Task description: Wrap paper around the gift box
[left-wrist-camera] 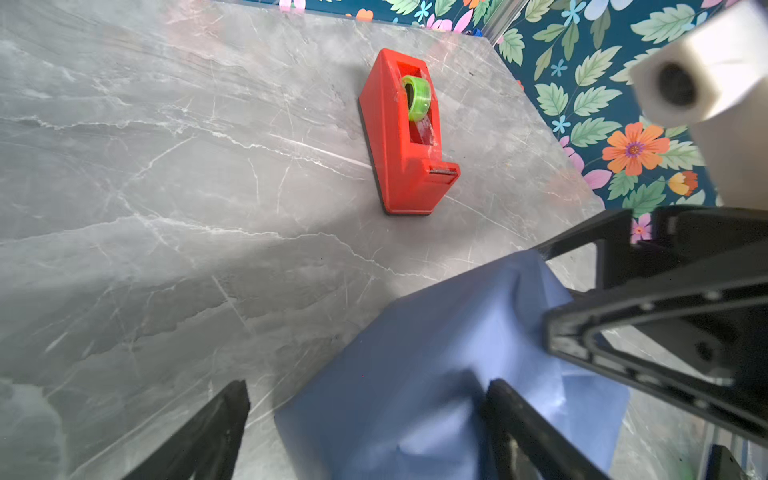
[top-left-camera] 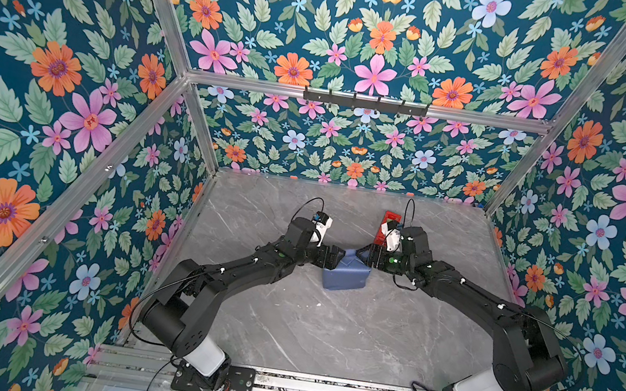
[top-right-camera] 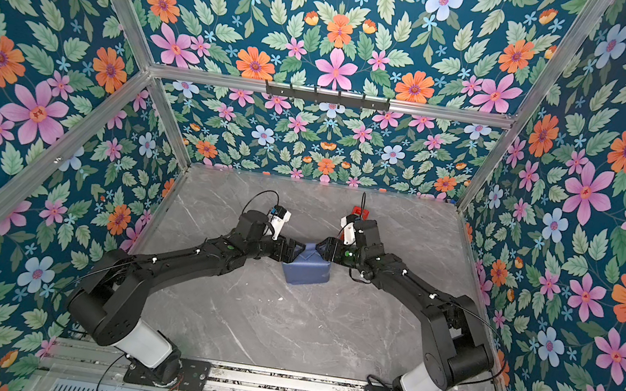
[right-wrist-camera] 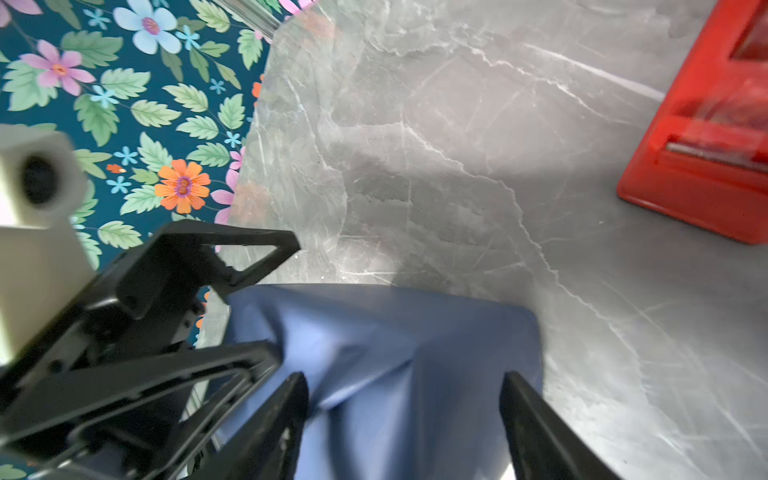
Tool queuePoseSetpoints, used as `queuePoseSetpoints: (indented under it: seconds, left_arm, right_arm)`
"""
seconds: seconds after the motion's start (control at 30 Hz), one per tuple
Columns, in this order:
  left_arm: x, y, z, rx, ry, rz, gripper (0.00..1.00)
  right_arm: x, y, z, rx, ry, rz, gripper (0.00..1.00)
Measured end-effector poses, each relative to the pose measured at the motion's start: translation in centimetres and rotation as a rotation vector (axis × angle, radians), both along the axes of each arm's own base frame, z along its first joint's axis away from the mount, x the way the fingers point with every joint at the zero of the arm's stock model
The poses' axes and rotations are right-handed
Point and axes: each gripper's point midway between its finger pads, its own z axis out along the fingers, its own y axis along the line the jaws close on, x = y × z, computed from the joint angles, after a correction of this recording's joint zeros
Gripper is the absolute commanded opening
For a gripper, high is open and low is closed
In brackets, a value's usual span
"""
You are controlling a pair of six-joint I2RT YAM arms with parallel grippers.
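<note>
Grey marble tabletop (top-left-camera: pixel 324 333), centre: the paper (top-left-camera: pixel 347 275) hides the gift box; left gripper (top-left-camera: pixel 339 256) and right gripper (top-left-camera: pixel 366 255) flank its top fold, spread wide, empty, likely to crease it.

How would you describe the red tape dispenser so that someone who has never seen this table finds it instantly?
Start at the grey marble-patterned tabletop, then find the blue paper-wrapped parcel near its middle. Just beyond it, toward the back wall, stands a wedge-shaped red plastic tape dispenser. It alone is red and holds a yellow-green tape roll.
</note>
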Motion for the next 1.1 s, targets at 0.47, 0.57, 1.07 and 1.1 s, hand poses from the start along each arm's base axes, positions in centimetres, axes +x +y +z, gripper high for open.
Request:
queuePoseSetpoints:
  seconds: [0.47,0.57,1.07,1.1]
  left_arm:
    - [-0.1,-0.1,-0.1,-0.020,0.000,-0.001,0.88]
    - [-0.1,-0.1,0.0,-0.022,-0.002,-0.001,0.88]
    - [-0.2,0.8,0.2,-0.087,0.045,0.038,0.90]
    - [-0.2,0.9,0.0,-0.089,0.048,0.039,0.89]
  right_arm:
    - [-0.2,0.4,-1.2,-0.030,0.055,0.014,0.79]
    - [-0.1,0.0,-1.7,-0.040,0.071,0.007,0.77]
    - [-0.2,-0.1,-2.0,-0.006,0.067,0.003,0.74]
    - [-0.2,-0.1,-2.0,-0.006,0.067,0.003,0.74]
